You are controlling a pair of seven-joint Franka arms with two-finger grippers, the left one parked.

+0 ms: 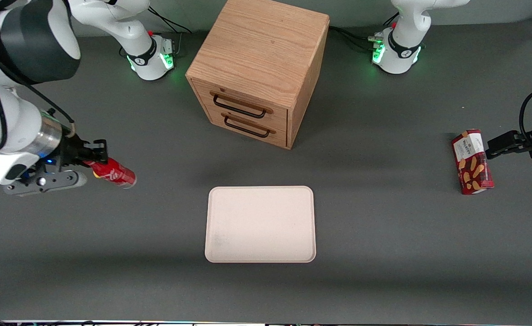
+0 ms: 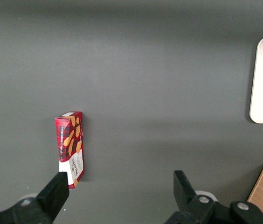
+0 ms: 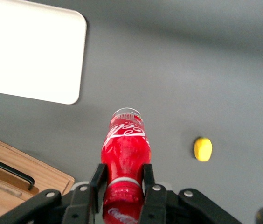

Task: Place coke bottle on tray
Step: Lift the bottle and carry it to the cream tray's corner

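The coke bottle (image 1: pixel 114 173) is slim and red with a white script logo and a clear base. My right gripper (image 1: pixel 94 155) is shut on its neck and holds it almost upright, above the table at the working arm's end. In the right wrist view the fingers (image 3: pixel 146 178) clamp the bottle (image 3: pixel 124 149) just below the cap, base pointing away. The tray (image 1: pixel 260 223) is pale cream-pink and lies flat and bare at the table's middle, nearer the front camera than the cabinet. It also shows in the right wrist view (image 3: pixel 29 56). The bottle is well apart from the tray.
A wooden two-drawer cabinet (image 1: pixel 259 68) stands farther from the camera than the tray. A red snack box (image 1: pixel 472 161) lies toward the parked arm's end. A small yellow object (image 3: pixel 203 149) lies on the table near the bottle's base.
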